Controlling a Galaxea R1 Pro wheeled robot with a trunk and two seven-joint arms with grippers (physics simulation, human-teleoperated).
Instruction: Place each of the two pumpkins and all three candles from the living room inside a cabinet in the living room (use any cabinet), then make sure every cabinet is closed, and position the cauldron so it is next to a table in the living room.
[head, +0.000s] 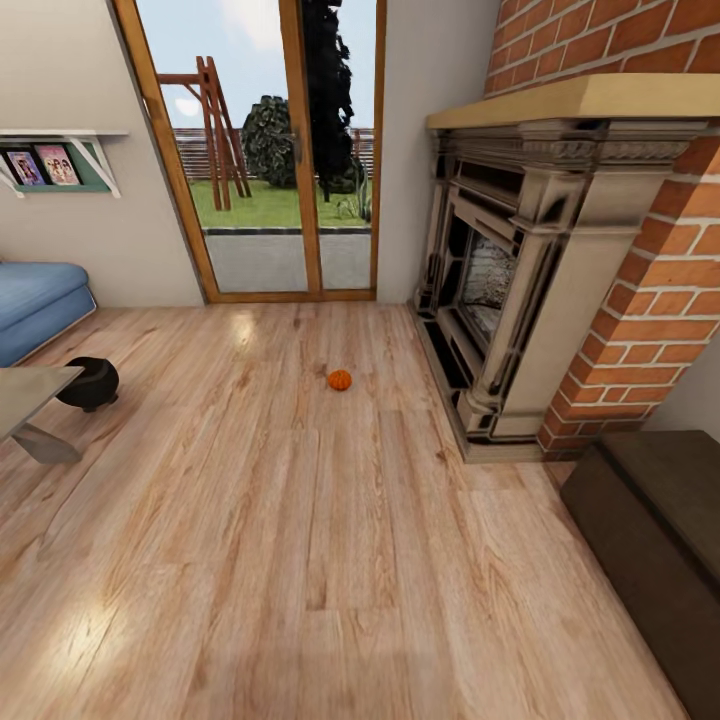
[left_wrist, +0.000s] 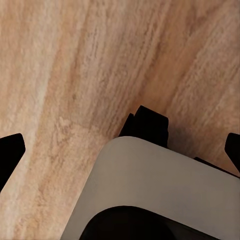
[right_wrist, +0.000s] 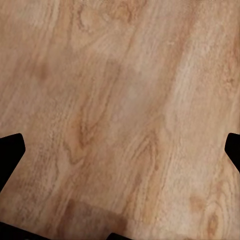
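Note:
One small orange pumpkin (head: 340, 380) sits on the wood floor mid-room, in front of the fireplace. The black cauldron (head: 90, 383) stands on the floor at the left, right beside the corner of a grey table (head: 30, 392). The dark-brown cabinet (head: 655, 520) runs along the right wall, and no drawer sticks out of the part I see. In the left wrist view my left gripper (left_wrist: 120, 152) is open over the floor, above a grey part of my own base. In the right wrist view my right gripper (right_wrist: 120, 150) is open over bare floorboards, holding nothing.
An ornate grey fireplace (head: 510, 290) with red brick juts out at the right, just beyond the cabinet. A blue sofa (head: 35, 300) stands at the far left under a wall shelf (head: 60, 160). Glass doors (head: 285, 150) close the far wall. Wide floor lies between me and the pumpkin.

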